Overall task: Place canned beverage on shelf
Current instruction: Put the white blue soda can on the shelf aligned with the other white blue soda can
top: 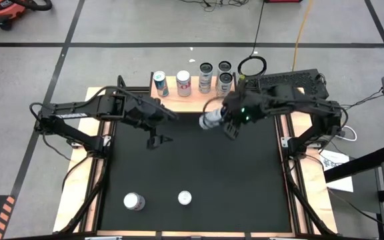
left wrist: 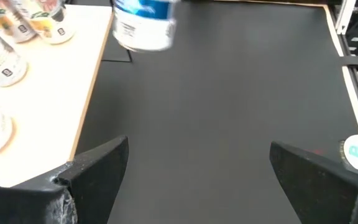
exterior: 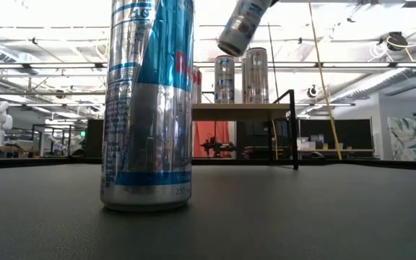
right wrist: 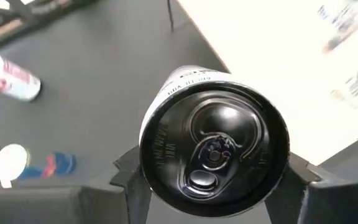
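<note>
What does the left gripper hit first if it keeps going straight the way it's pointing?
Probably nothing soon: the open left gripper faces bare black mat. The shelf lies off to one side, the can in the right gripper near its line; depth unclear.

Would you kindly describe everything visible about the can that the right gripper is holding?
The held can is a slim silver metal beverage can with a dark top end, its pull tab unopened. The right gripper clamps it at the sides, lifted off the black mat and tilted partway, just in front of the shelf. Only the fingers touch it.
</note>
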Motion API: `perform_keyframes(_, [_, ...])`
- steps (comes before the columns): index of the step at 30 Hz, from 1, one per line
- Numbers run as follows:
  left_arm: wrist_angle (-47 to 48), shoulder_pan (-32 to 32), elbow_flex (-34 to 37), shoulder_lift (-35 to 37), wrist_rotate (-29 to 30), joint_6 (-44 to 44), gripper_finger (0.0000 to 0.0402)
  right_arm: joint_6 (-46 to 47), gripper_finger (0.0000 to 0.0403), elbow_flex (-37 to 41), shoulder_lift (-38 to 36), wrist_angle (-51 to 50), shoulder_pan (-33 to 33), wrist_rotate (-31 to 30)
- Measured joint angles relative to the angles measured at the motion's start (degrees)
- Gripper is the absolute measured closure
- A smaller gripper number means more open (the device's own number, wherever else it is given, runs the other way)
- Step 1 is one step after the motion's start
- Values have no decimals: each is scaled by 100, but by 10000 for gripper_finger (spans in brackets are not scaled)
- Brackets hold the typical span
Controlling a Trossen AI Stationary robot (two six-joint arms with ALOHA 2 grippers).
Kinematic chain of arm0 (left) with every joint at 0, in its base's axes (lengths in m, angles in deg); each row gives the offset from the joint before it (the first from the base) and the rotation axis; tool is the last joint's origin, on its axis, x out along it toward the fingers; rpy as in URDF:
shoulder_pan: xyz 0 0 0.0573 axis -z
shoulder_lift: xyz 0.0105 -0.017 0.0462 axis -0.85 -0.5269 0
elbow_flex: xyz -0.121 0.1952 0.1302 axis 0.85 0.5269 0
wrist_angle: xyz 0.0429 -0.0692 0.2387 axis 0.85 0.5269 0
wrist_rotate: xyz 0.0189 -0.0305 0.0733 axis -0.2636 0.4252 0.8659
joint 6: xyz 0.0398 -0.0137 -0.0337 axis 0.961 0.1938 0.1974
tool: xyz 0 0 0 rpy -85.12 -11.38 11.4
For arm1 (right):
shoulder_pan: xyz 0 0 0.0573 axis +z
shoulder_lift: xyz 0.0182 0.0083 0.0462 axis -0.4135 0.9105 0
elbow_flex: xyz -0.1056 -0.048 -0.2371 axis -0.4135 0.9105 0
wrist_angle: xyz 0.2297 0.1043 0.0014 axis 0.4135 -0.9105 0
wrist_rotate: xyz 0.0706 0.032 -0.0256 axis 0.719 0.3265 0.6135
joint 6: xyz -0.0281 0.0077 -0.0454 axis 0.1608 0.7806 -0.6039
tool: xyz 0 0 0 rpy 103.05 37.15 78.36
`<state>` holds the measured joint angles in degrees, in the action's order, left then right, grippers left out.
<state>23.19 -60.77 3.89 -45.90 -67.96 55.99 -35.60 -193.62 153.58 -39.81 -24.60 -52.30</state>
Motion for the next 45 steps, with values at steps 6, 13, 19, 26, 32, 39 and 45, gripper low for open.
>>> perform_keyframes(6, [-2,-110,0,0,0,-153,8,-576,197,-187,6,466,-467,12])
perform_keyframes(13, [70,-164,0,0,-2,-600,8,-1288,197,-189,132,1006,-1037,334])
perform_keyframes(19, [302,-164,0,0,-2,-582,8,-1573,197,-189,335,1015,-1477,480])
perform_keyframes(26, [309,-160,0,0,-2,-555,8,-1845,197,-189,694,966,-1749,502])
perform_keyframes(32, [317,-160,0,0,-2,-542,8,-1890,197,-189,800,843,-1880,781])
perform_keyframes(39, [315,-160,0,0,-4,-543,8,-1924,197,-189,827,804,-2043,774])
perform_keyframes(45, [315,-160,0,0,-4,-553,8,-1968,197,-189,1019,548,-2035,788])
